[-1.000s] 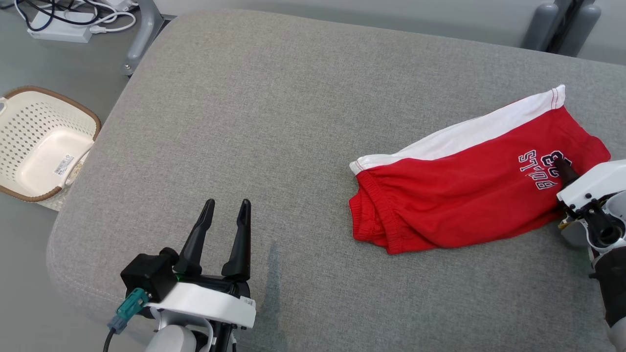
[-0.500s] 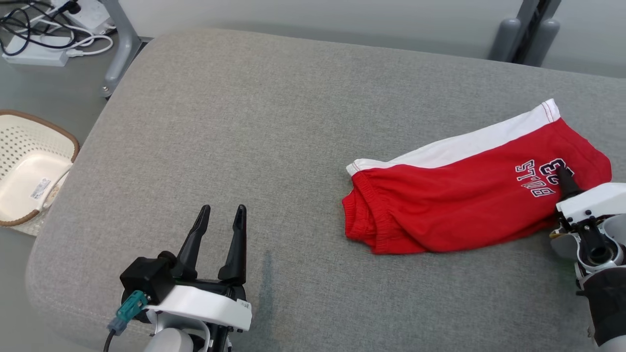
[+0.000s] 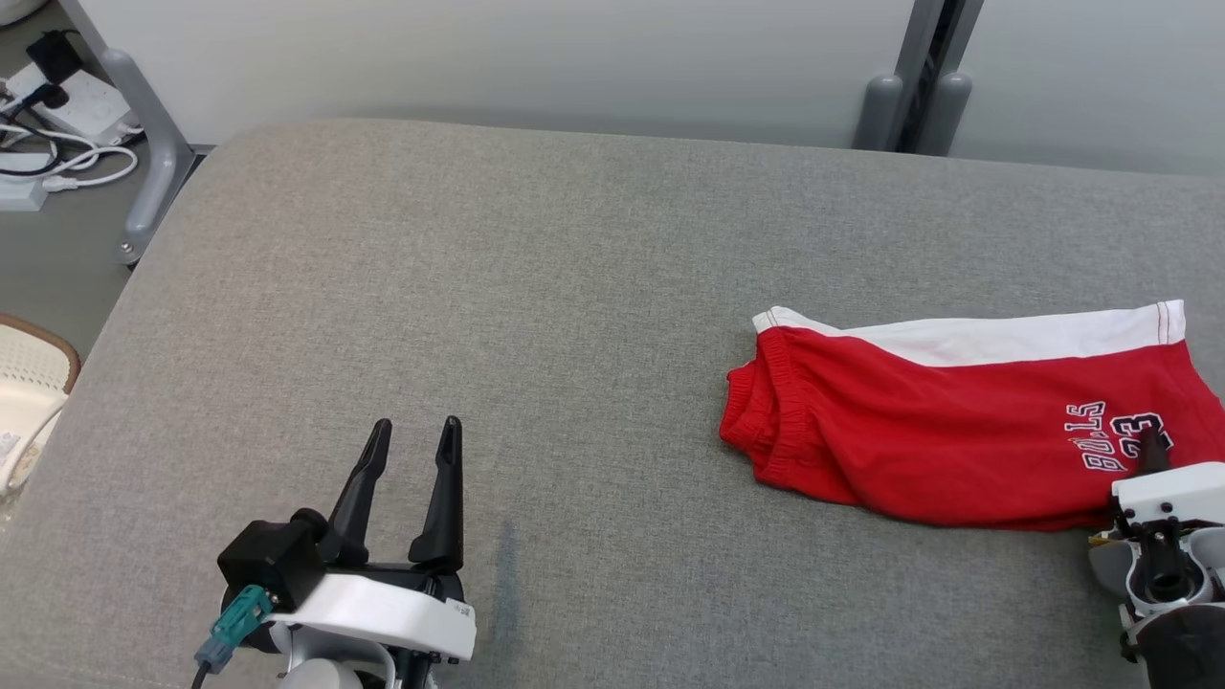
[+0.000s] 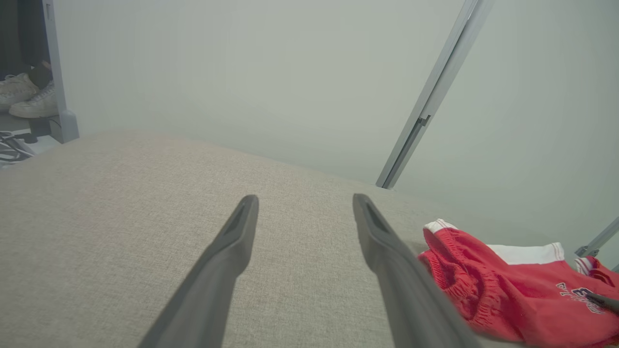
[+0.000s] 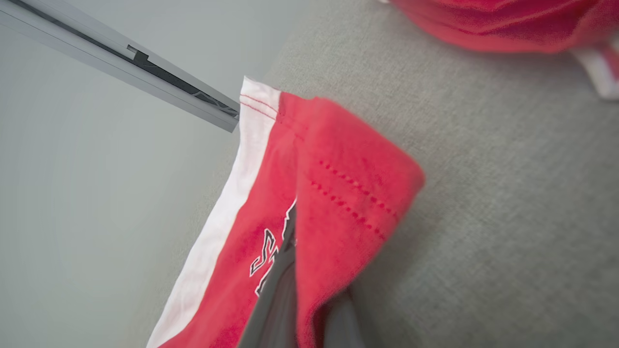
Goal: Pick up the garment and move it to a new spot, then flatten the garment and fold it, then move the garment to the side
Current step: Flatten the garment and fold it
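Two hands over grey cushion (image 3: 536, 287): left hand (image 3: 417, 426) wide, right hand (image 3: 1155, 455) tight on red garment (image 3: 938, 450); cream basket (image 3: 53, 337) alongside.

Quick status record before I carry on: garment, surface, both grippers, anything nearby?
garment: red shorts, white side stripe, navy print, lying on the right part of the surface
surface: grey padded top
left gripper: jaws open, empty, over bare padding, apart from the shorts
right gripper: jaws shut on the shorts' hem end beside the print
nearby: pale basket on the floor at the left
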